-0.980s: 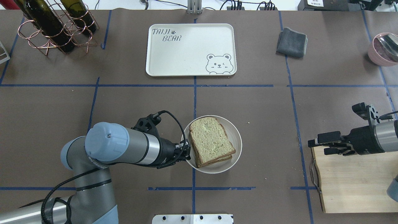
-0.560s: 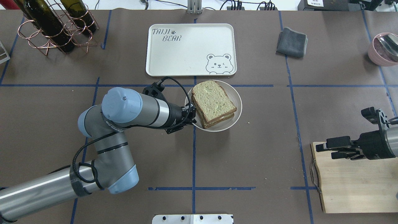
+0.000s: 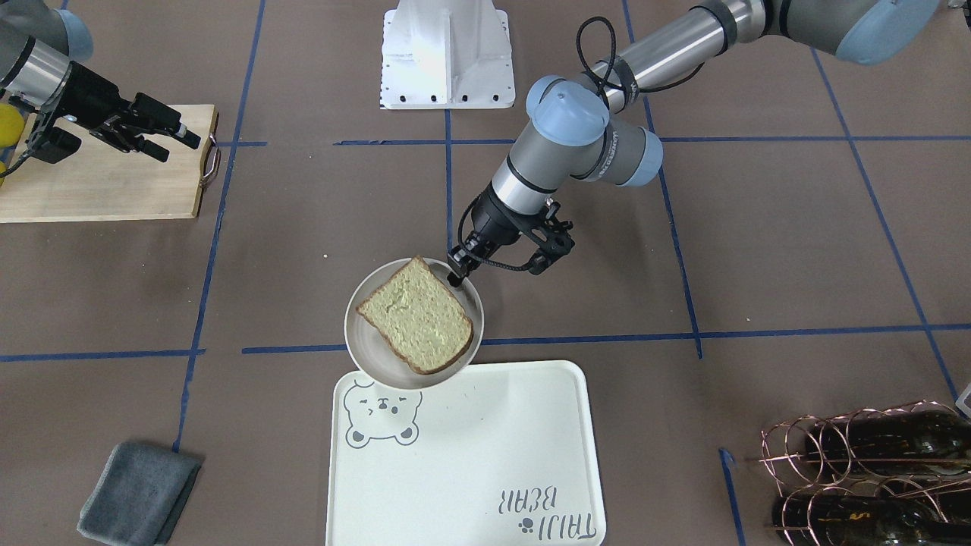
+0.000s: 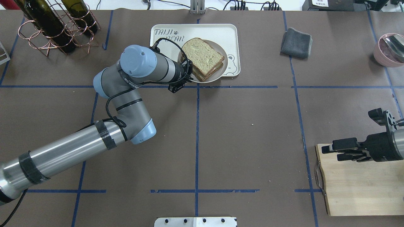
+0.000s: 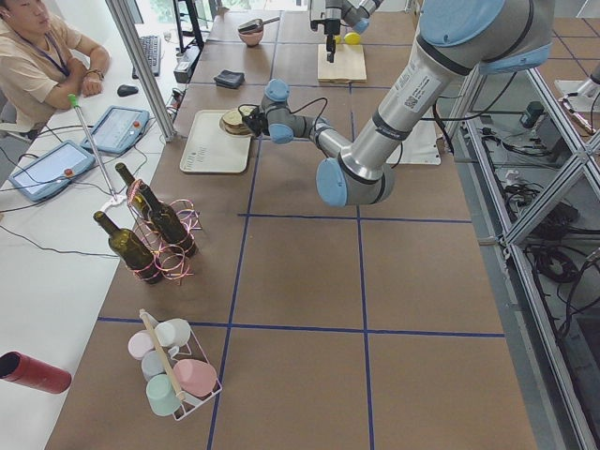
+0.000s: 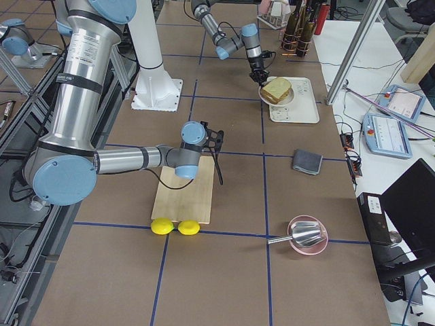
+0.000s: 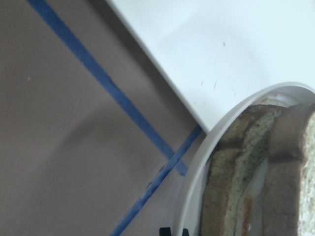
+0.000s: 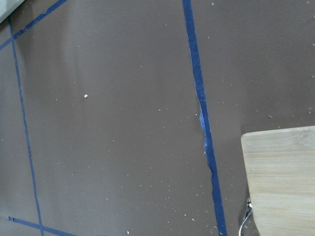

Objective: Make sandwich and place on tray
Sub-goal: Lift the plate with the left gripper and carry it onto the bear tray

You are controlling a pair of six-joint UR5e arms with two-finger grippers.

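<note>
brown table (image 4: 252, 126), cloth (image 4: 296, 43) and bottle rack (image 4: 56, 31) flanking tray (image 4: 232, 34); left fingers (image 3: 458, 269) clamped on sandwich (image 4: 202, 56) plate (image 3: 372, 356), right fingers (image 4: 339, 145) apart

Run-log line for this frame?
left end effector: shut on plate rim | sandwich: on plate | plate: overlapping tray edge | right end effector: open, over cutting board

The only words that can be read stand on the cream-white tray (image 3: 470, 455): "TAIJI BEAR" in grey outlined capitals, set on two lines, with a small paw print after "TAIJI". In the front-facing view this lettering (image 3: 529, 509) appears upside down at the tray's near right corner. In the overhead view it sits at the far left corner. Dark print on the left arm (image 4: 124, 82) is too small to read.
</note>
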